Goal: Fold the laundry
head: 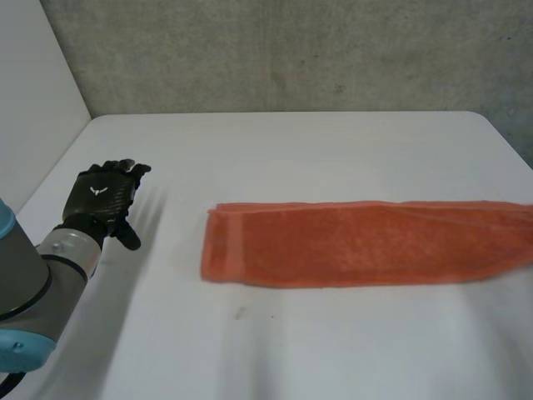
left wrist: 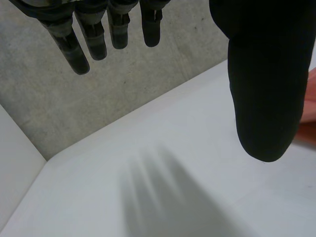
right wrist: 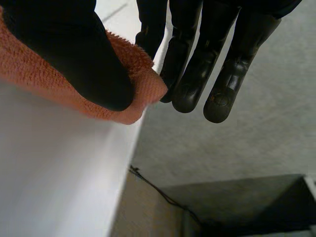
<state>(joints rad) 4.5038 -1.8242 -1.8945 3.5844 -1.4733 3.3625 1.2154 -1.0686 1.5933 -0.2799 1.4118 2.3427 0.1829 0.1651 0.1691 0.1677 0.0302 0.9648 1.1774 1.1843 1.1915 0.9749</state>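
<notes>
Fingers (right wrist: 197, 79) of the right hand (right wrist: 69, 54) run nearly straight and close together. With the thumb they pinch the fuzzy, rounded end of the orange terry towel (right wrist: 143, 89), right at the edge of the table (right wrist: 54, 177), whose top is smooth and white. The left hand (head: 104, 198) holds nothing. Its fingers (left wrist: 96, 39) hang straight and slightly apart, with the thumb set wide, above bare table near the left edge. The towel lies folded as a long flat strip from the table's middle to its right edge, well apart from the left hand, with open white surface in front and behind.
</notes>
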